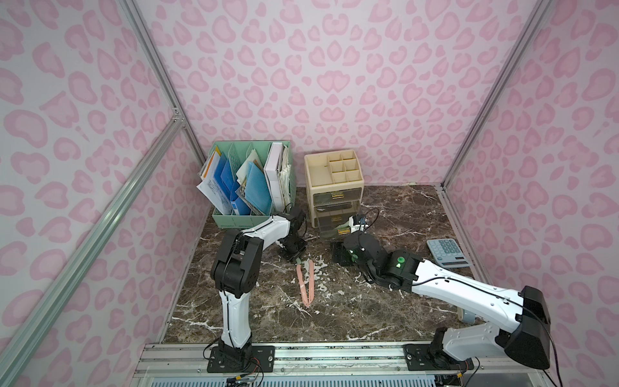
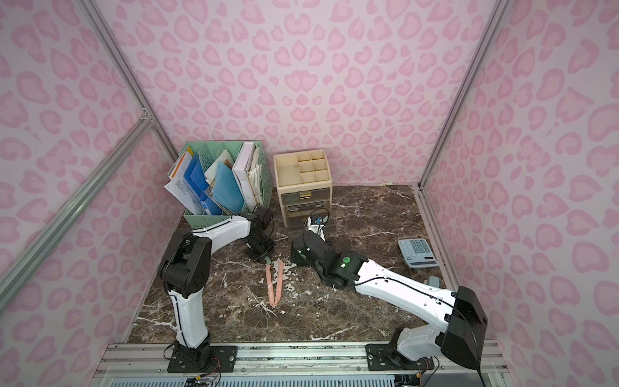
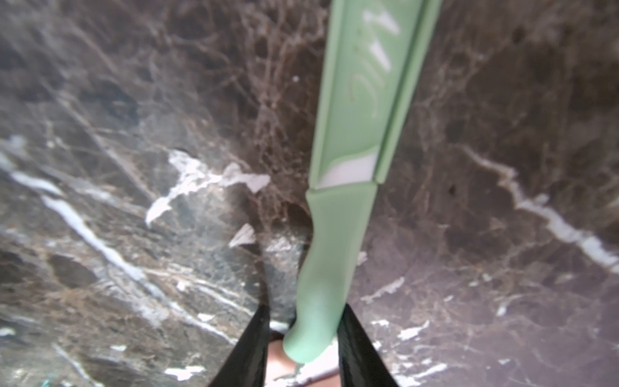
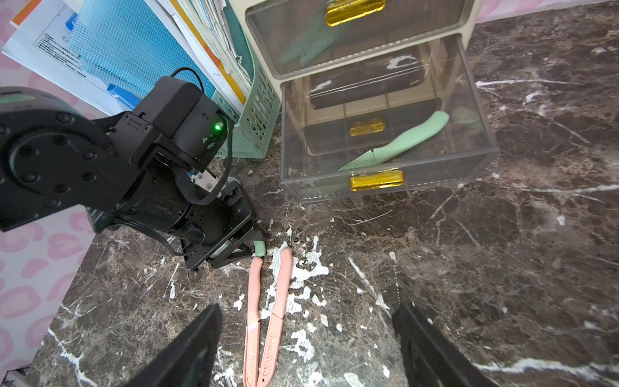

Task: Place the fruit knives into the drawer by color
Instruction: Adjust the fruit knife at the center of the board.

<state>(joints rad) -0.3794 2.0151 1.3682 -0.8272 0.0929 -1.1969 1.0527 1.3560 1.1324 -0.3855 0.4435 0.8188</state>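
Left gripper (image 1: 294,257): sitting low at the centre of both top views, just above the pink pair; jaws standing narrow, flanking a green handle.
Left fingers (image 3: 356,341): one is touching the handle and the other is showing a slim gap; whether the hold is firm cannot be told.
Loose green knife (image 3: 338,234): stretching away from the left gripper over the marble, with its butt end between the fingers; only a green stub is showing in a top view (image 1: 297,260).
Pink knives (image 1: 301,284): two, lying on the table just below centre in a narrow V; tips meeting at the lower end, handles pointing up-frame toward the left gripper.
Right gripper (image 4: 308,310): hanging right of centre in both top views (image 1: 339,254), jaws gaping wide, gripping nothing.
Drawer unit (image 1: 330,187): cream, standing at upper centre by the back wall.
Open drawer (image 4: 435,174): clear, sitting pulled out toward the right gripper.
Stored green knife (image 4: 413,134): lying slantwise inside the open drawer.
Upper drawer (image 4: 418,33): sitting shut; a teal shape is showing through its front, too blurred to name.
File rack (image 1: 234,219): green, standing left of the drawer unit, bulging with papers.
Calculator (image 1: 447,253): lying at the right edge of the table (image 1: 368,311).
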